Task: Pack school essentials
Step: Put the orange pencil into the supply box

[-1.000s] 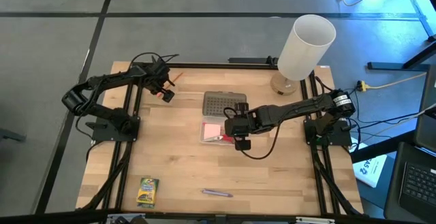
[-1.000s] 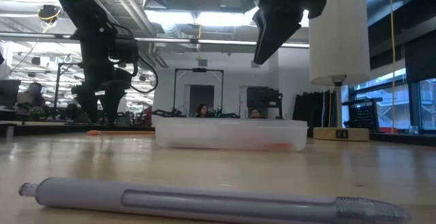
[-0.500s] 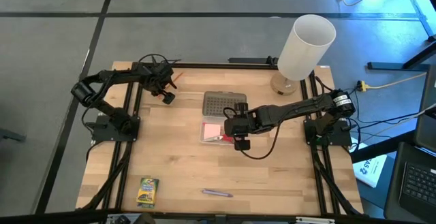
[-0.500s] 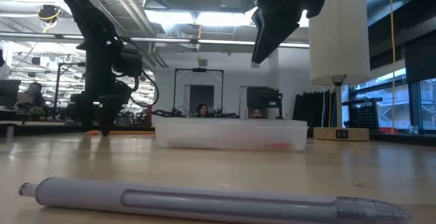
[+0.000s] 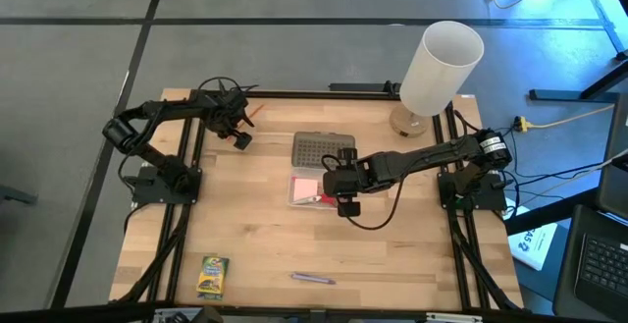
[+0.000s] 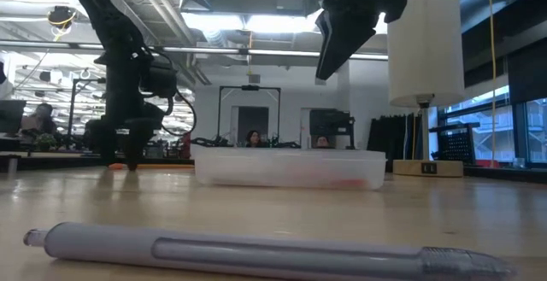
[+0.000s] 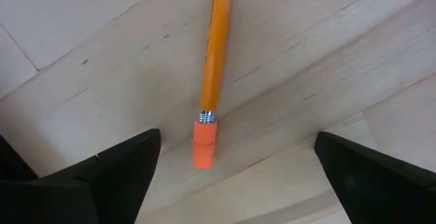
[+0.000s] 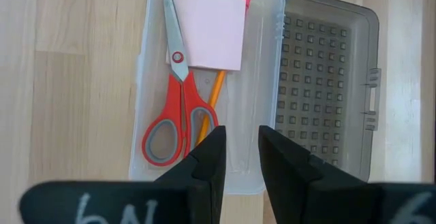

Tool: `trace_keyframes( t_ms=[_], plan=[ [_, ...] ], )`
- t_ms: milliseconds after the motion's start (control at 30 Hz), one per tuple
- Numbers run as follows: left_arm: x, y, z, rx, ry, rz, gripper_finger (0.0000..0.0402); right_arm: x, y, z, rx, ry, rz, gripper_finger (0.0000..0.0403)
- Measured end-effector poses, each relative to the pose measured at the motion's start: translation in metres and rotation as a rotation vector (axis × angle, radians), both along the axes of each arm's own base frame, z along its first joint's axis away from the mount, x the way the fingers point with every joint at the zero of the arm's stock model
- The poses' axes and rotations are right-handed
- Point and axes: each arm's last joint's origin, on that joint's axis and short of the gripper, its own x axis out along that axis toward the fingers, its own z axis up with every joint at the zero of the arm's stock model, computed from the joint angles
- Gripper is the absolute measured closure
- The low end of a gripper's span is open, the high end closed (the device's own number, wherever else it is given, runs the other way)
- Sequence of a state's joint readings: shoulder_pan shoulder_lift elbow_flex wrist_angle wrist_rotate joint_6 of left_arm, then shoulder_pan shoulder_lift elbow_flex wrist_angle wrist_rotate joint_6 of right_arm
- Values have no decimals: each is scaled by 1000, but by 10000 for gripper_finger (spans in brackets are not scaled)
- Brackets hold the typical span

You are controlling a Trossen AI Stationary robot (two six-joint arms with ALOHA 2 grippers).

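Thin orange pencil [image 7: 214,54] flat on wood table [image 5: 255,235], eraser end toward left gripper [image 7: 231,176], fingers spread wide straddling it. Right gripper [image 8: 238,163] hovers over clear plastic case [image 8: 143,115], fingers narrowly apart, empty.

Two dark jointed arms, black looping cables, white handwritten marks on right wrist

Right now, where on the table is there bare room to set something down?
Free: the wide wood between the case and the pen, and right of the pen. Crowded: the far edge, with left pincer over a pencil, the lid and right pincer.
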State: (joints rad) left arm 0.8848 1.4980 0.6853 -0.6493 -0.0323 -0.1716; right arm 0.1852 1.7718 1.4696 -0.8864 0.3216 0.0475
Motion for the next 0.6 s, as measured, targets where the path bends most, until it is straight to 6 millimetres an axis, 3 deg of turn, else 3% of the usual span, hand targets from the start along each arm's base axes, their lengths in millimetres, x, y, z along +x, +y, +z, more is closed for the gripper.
trace_keyframes(
  t_ms=[200,600],
  plan=[
    [1,0,0,-4,-9,-1,53,0,0,0,0,0,1,313],
    [1,0,0,-8,-13,-1,197,0,0,0,0,1,1,313]
  ],
)
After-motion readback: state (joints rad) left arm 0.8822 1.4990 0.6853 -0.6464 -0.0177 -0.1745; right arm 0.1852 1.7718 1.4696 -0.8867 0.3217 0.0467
